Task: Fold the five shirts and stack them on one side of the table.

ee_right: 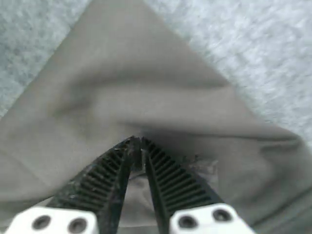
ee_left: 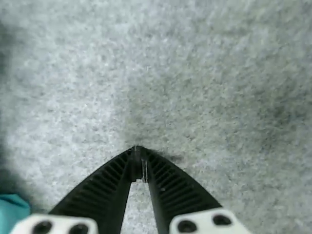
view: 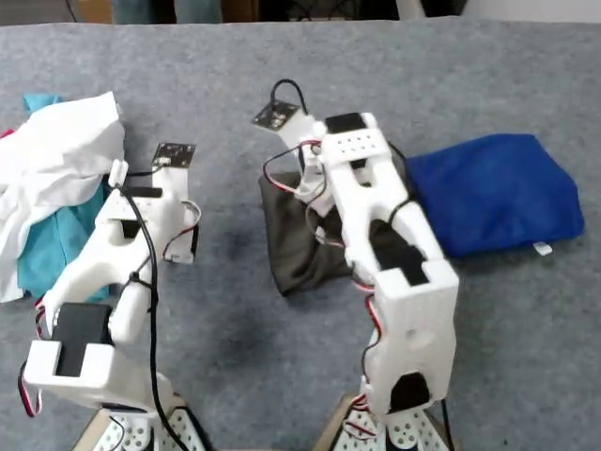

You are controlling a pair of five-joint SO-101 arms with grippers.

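I have two arms and I am folding shirts. My right gripper [ee_right: 135, 142] is shut tight, with its two black tips pressed together. It sits right down on the dark shirt [ee_right: 146, 83], where the cloth makes a little ridge. I cannot tell if a bit of cloth is pinched between the tips or if they only press on it. I think I am there to hold or pull the fold so that it lies flat.

From above, the dark shirt [view: 291, 244] lies in the middle of the grey table [view: 235, 357], under my right arm. It looks folded into a small block, but it is a bit lumpy. The blue shirt [view: 493, 193] is just beside it, on the right side. It is folded, so I think that side is where the stack will grow. My arm hides the spot between the two, so I cannot tell if they touch.

My left gripper [ee_left: 138, 151] is shut too, and it holds nothing. It hangs over bare table. I think it waits there, out of the way.

The white shirt [view: 61, 155] and the teal shirt [view: 52, 240] lie in a messy heap at the left. They are not folded yet, with the white one on top.
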